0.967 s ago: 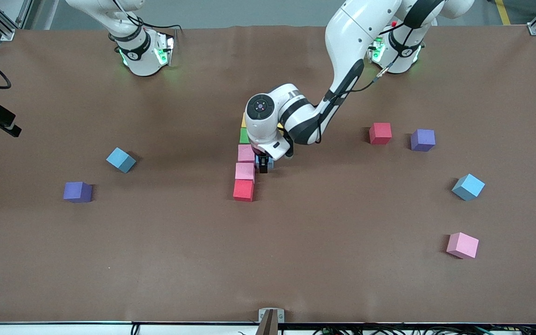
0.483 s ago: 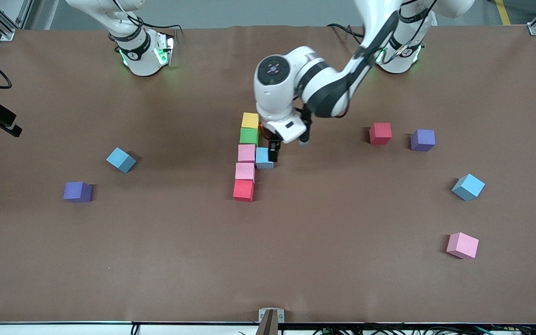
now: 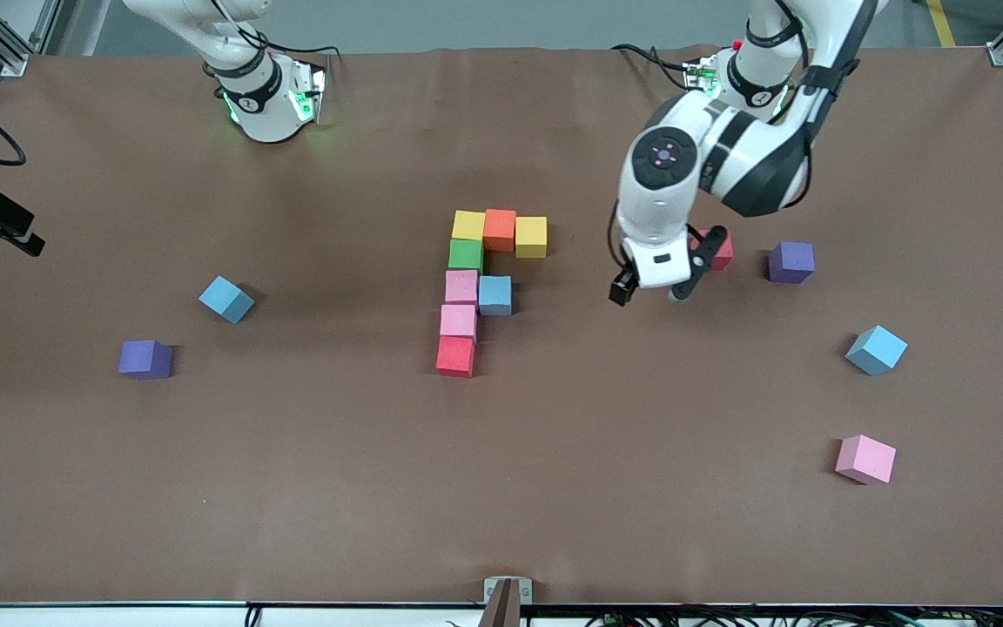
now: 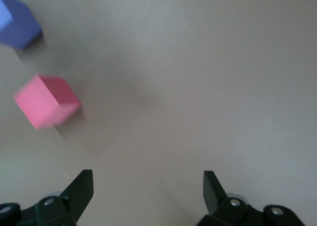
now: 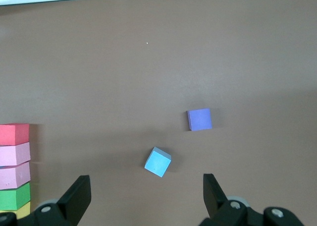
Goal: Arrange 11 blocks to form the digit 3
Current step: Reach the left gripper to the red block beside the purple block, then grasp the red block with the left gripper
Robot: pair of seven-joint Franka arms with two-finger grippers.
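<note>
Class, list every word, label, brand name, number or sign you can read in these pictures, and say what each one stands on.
No readable text anywhere.
Blocks: plain coloured faces, no letters or numbers.
Table: bare brown surface, no print.
Right arm's base: a small dark mark on its collar, too small to read.
Left arm's wrist: a round dark cap with tiny pink dots, no lettering legible.

We see the left gripper [image 3: 651,293] above bare table [image 3: 554,453], a loose block [image 4: 47,101] just beside it, perhaps partly hidden; the joined blocks [image 3: 475,287] lie toward the right arm's end.
</note>
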